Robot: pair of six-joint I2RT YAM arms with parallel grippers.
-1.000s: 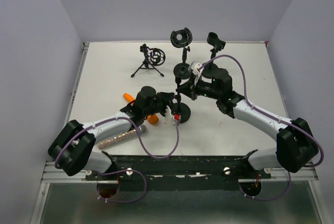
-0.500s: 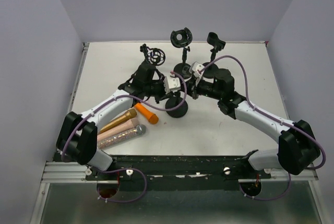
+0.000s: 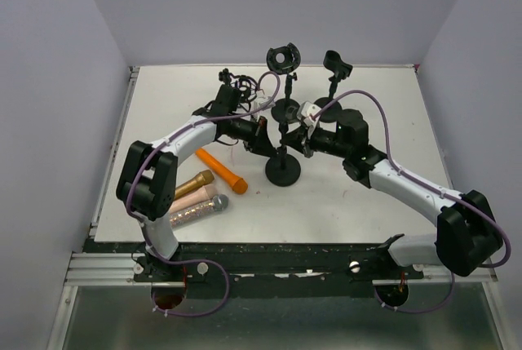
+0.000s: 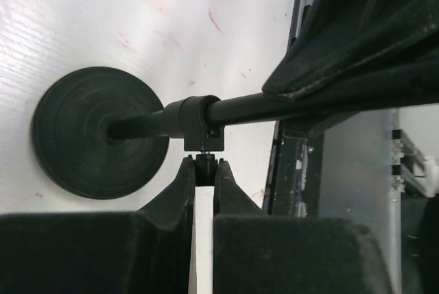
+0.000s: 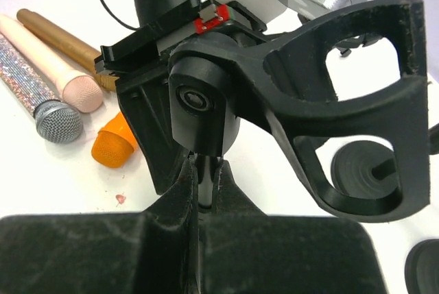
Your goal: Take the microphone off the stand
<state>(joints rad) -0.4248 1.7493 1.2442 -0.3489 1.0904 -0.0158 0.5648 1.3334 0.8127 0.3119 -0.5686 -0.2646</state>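
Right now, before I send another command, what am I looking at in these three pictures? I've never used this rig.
A left arm and a right arm are bolted at the near edge of the table. The wide picture looks down from above and behind them. Each close-up comes from a camera on one wrist. The left claw pinches a small knob on the stand. The right claw pinches that stand's pole under its clip, which is empty. Four microphones lie loose: orange, gold, pink, glittery. Other stands are at the back.
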